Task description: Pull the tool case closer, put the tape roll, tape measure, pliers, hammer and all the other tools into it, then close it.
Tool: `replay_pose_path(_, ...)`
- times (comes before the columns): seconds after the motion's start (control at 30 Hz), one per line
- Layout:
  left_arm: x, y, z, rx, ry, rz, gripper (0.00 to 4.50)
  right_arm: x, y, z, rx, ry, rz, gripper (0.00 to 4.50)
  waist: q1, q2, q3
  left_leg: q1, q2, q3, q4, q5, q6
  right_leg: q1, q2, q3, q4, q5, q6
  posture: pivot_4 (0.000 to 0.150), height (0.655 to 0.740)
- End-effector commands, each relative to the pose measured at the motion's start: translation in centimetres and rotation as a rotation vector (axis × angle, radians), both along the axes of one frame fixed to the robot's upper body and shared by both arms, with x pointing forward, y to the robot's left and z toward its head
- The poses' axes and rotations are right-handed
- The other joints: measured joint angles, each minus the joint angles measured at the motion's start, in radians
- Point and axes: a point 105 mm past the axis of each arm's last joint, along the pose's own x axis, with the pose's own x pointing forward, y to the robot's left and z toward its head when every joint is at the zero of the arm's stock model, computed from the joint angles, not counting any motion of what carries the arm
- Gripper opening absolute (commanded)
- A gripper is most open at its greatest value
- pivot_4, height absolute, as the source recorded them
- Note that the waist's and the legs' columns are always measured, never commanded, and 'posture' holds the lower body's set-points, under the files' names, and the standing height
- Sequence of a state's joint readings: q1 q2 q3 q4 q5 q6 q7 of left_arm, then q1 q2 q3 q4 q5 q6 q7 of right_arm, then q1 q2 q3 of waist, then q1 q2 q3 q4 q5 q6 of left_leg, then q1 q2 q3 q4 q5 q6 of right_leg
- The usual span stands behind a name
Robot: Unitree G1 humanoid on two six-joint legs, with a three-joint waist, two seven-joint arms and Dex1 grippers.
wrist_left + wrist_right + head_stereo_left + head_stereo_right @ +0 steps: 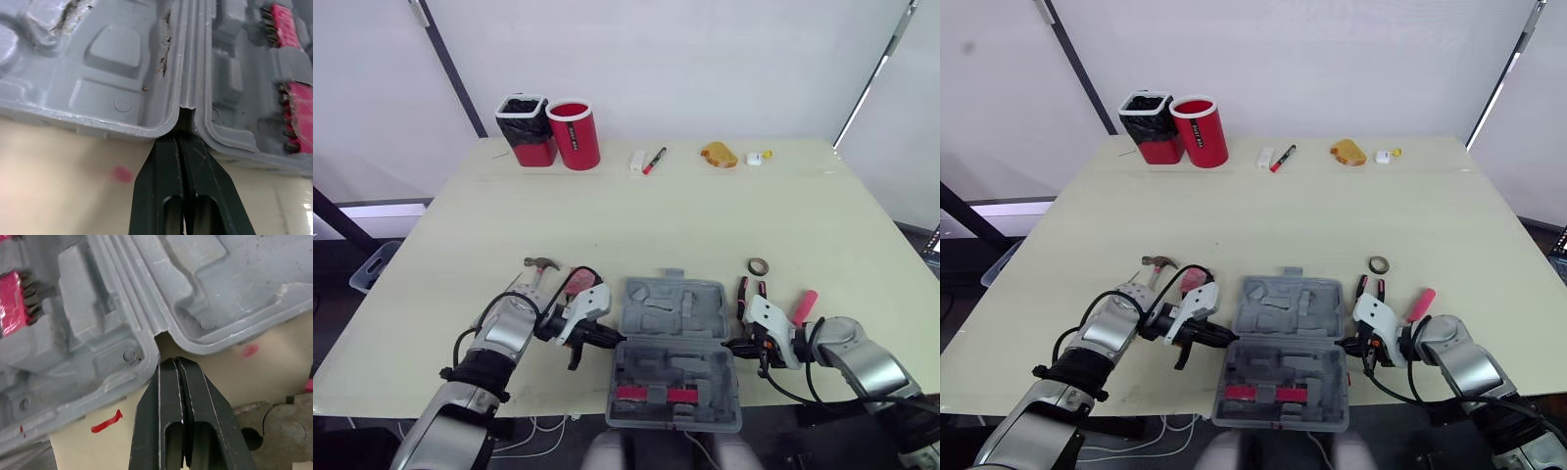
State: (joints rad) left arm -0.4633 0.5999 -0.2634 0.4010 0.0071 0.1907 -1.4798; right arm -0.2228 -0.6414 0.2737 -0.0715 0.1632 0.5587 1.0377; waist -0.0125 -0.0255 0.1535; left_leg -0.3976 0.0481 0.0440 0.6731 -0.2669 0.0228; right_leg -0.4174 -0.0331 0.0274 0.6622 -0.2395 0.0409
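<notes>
From the head, we see the case (651,294) lying open at the near edge of the table (607,215). The left claw (617,341) and right claw (728,345) are at its two hinge ends. The hammer (540,264) lies to its left, the tape roll (759,265) and pliers (744,294) to its right.

At the left wrist, the fingers are pressed together, tips touching the hinge notch.

At the right wrist, the fingers are together too, just short of the hinge, with the pliers beside them.
</notes>
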Motion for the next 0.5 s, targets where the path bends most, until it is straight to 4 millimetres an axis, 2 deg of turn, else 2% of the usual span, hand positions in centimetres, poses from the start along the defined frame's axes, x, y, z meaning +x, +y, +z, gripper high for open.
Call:
replay_pose_path(0.03, -1.16, 0.04, -1.00, 0.027, 0.047, -0.030, 0.09, -0.16, 0.33, 0.87, 0.023, -0.024, 0.013, 0.00, 0.000, 0.000, 0.000, 0.000, 0.000, 0.000, 0.000, 0.000, 0.000, 0.000, 0.000, 0.000, 0.000, 0.000, 0.000, 0.150, 0.7400)
replay_pose_path(0.5, -1.29, 0.39, -1.18, 0.031, -0.006, -0.037, 0.09, -0.84, 0.88, 0.45, 0.036, -0.010, 0.005, 0.00, 0.000, 0.000, 0.000, 0.000, 0.000, 0.000, 0.000, 0.000, 0.000, 0.000, 0.000, 0.000, 0.000, 0.000, 0.000, 0.150, 0.7400)
